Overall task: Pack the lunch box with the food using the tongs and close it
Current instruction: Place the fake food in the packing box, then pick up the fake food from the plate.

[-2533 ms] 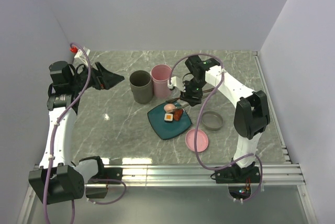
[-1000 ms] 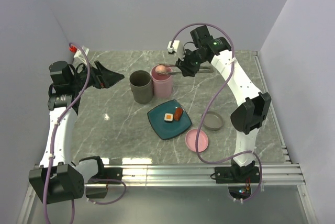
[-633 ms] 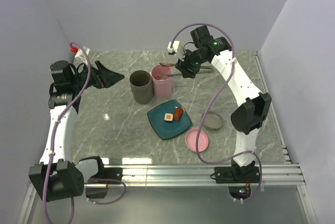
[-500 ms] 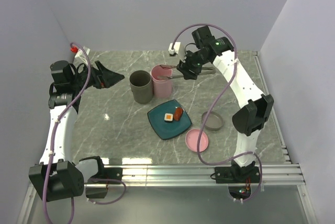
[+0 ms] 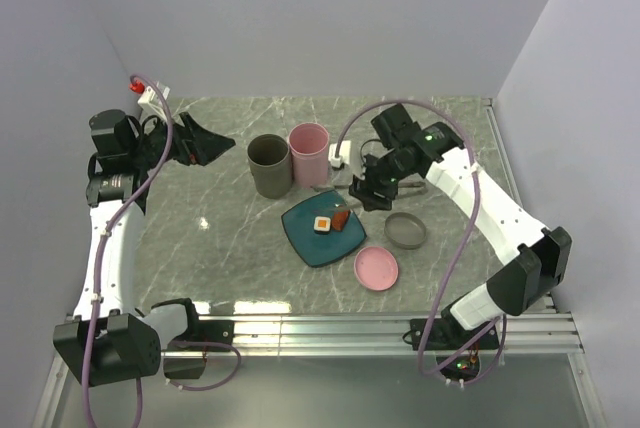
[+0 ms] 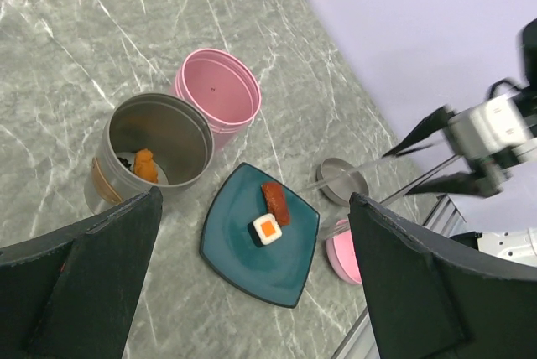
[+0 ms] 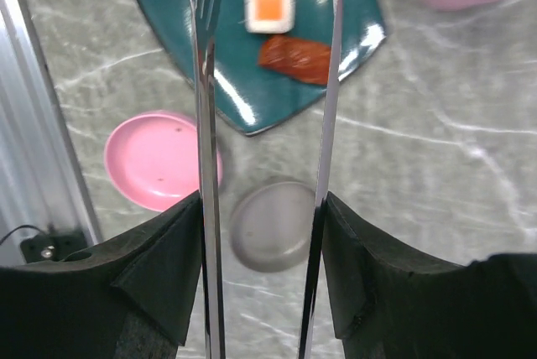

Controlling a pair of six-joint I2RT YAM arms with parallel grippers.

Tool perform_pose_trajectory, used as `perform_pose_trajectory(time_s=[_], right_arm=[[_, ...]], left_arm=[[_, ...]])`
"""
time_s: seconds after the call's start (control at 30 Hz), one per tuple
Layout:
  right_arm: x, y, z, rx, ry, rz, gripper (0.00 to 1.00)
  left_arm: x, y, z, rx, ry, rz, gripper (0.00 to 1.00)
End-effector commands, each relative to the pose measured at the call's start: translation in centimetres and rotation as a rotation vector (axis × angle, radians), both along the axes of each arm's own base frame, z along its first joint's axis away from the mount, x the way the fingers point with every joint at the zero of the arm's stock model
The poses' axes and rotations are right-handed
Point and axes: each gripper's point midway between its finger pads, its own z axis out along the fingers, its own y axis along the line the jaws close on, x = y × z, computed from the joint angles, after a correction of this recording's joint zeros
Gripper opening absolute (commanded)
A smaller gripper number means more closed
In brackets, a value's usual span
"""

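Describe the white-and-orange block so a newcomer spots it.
Find the teal square plate on the marble table. Of the two bites on it, the white-and-orange block is the left one from above. Its neighbour is a long red-brown sausage; this is a white square with an orange centre.

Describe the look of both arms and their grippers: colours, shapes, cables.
Both the left arm and the right arm are slim white links joined by chunky black joints, each trailed by a looping mauve cable. The left gripper and right gripper are black, with broad wedge-shaped fingers. A small green light glows on the right arm.
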Motion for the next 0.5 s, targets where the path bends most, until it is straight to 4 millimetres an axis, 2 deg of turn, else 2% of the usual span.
perform_pose_trajectory(time_s=[0.0,0.17,0.47], right_arm=[[0.0,0.4,-1.3,0.002,0.001,-0.038,0.61],[-0.1,0.6,-3.5,-0.008,0.001,-0.069,0.61],[-0.3,0.8,-5.4,-0.053,0.077,-0.020,0.61]], left_arm=[[-0.3,0.0,1.9,0.025,-0.082,-0.005,0.99],[-0.6,-0.1,1.5,0.020,-0.076,-0.008,0.99],[-0.9,-0.1,0.8,0.016,-0.060,-0.008,0.99]])
